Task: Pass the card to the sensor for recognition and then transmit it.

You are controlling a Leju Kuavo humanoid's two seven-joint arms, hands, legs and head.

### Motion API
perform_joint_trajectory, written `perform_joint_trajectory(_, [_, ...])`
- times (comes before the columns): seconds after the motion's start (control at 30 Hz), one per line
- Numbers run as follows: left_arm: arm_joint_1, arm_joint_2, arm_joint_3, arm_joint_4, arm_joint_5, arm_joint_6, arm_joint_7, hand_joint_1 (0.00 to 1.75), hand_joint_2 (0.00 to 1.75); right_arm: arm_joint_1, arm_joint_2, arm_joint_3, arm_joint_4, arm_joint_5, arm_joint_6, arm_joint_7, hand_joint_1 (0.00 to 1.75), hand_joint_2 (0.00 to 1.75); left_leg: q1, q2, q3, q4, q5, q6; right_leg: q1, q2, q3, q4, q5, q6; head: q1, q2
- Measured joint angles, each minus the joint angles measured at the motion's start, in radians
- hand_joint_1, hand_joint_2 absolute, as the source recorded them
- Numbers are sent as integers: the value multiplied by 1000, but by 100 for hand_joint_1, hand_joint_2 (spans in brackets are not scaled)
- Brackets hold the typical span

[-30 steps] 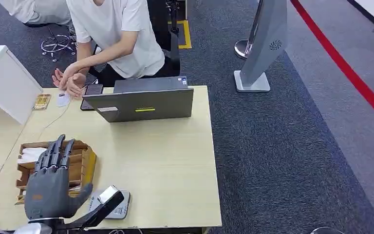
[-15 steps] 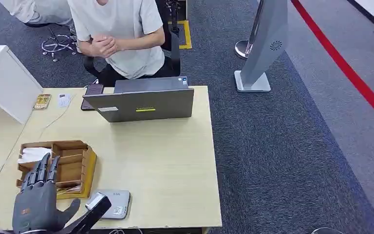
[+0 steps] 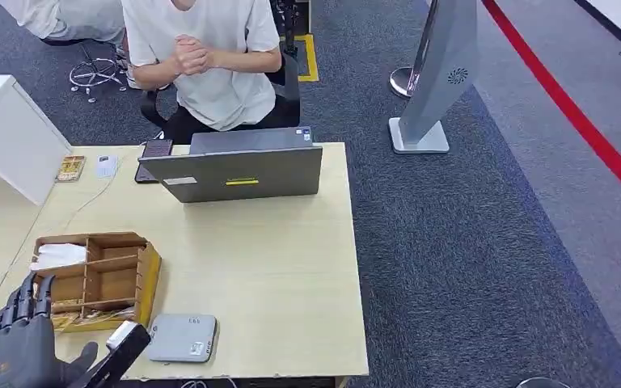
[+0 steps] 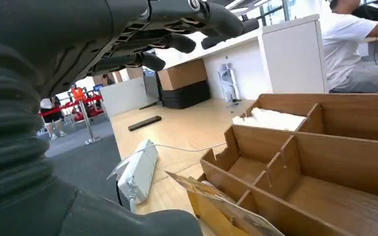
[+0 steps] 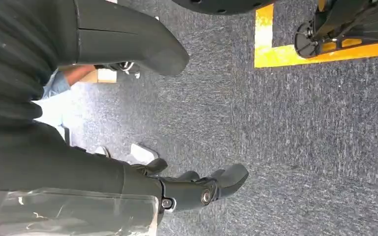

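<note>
My left hand [image 3: 18, 349] hovers at the table's near left corner, fingers straight and spread, holding nothing. In the left wrist view its fingers [image 4: 177, 29] and thumb [image 4: 128, 221] stand wide apart. A wooden divided box [image 3: 141, 279] sits just beyond it, with yellowish cards [image 3: 89, 318] in its front slot; one card [image 4: 226, 209] leans there. The flat grey sensor [image 3: 182, 338] lies to the right of the hand, near the table's front edge. A small white card [image 3: 105, 166] lies at the far left. My right hand [image 5: 197, 189] hangs over the carpet, empty, fingers loosely out.
A grey laptop [image 3: 238, 171] stands at the table's far edge with a phone [image 3: 152, 153] and a yellow-brown card [image 3: 69, 168] beside it. A person [image 3: 202, 56] sits behind it, hands clasped at the chest. A white cabinet [image 3: 4, 133] stands left, a grey floor stand [image 3: 441, 81] right.
My left hand has drawn back from over the box and sensor toward the near left corner. The person pulled both hands off the table and clasped them at the chest.
</note>
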Motion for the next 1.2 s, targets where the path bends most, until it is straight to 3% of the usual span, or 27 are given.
perform_joint_trajectory(0.17, [0,-13,18,4,0,-5,-11,0,175,3,0,4,-11,3,7,8,0,175,0,0,0,0,0,0,0,0,0,0,0,0,0,0])
perform_joint_trajectory(0.6, [-52,12,17,74,0,33,71,0,175,9,0,23,-26,21,34,10,0,175,0,0,1,0,0,0,0,0,0,0,0,0,0,0])
perform_joint_trajectory(1.2, [-99,21,15,174,0,39,77,0,175,15,0,40,-34,38,53,11,0,175,0,0,1,0,0,0,0,0,0,0,0,0,0,0])
